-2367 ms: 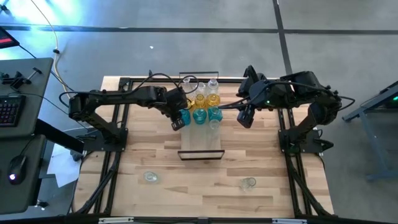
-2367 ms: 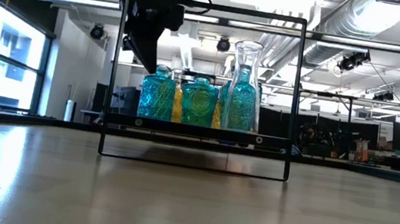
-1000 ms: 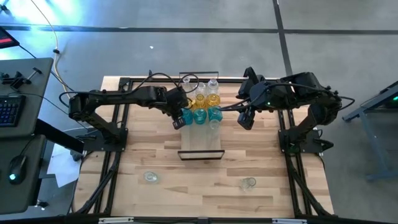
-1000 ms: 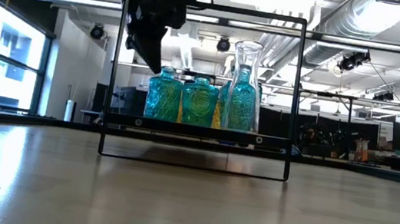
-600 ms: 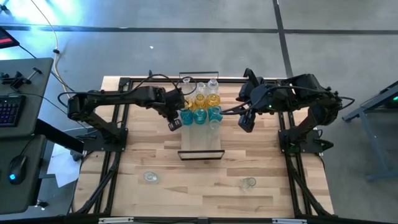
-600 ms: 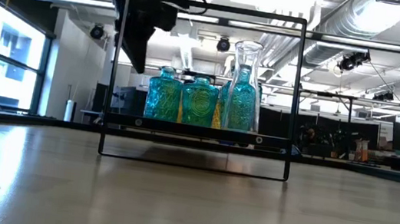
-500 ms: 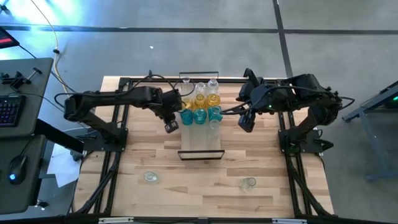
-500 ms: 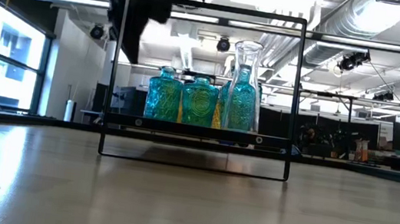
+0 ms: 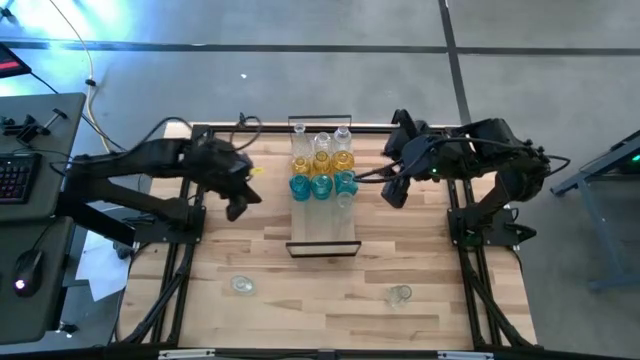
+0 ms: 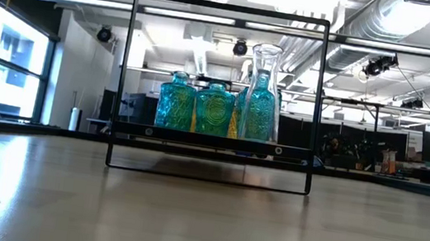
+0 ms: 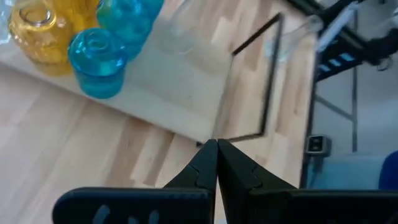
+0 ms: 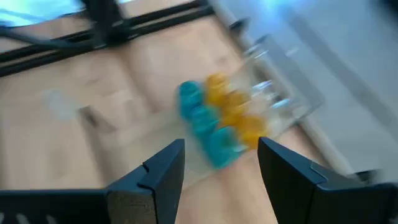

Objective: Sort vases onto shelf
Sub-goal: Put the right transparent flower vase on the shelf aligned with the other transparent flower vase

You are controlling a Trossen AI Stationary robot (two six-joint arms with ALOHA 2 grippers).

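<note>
Two clear vases (image 9: 240, 284) lie loose on the table's near part, the left one nearer the empty, pressed-together left gripper (image 9: 237, 210). Low view: teal vases (image 10: 214, 109) stand on the shelf (image 10: 212, 140). Right wrist view: right gripper (image 12: 219, 171) spread, empty.

Teal vases (image 9: 321, 186): three. Amber vases (image 9: 322, 161): three. Clear vases (image 9: 240, 284) on table: two (shelf's clear ones uncountable).

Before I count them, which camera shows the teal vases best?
The high view: all three teal vases show separately in one row. The low view overlaps them; the left wrist view crops them; the right wrist view blurs them.
</note>
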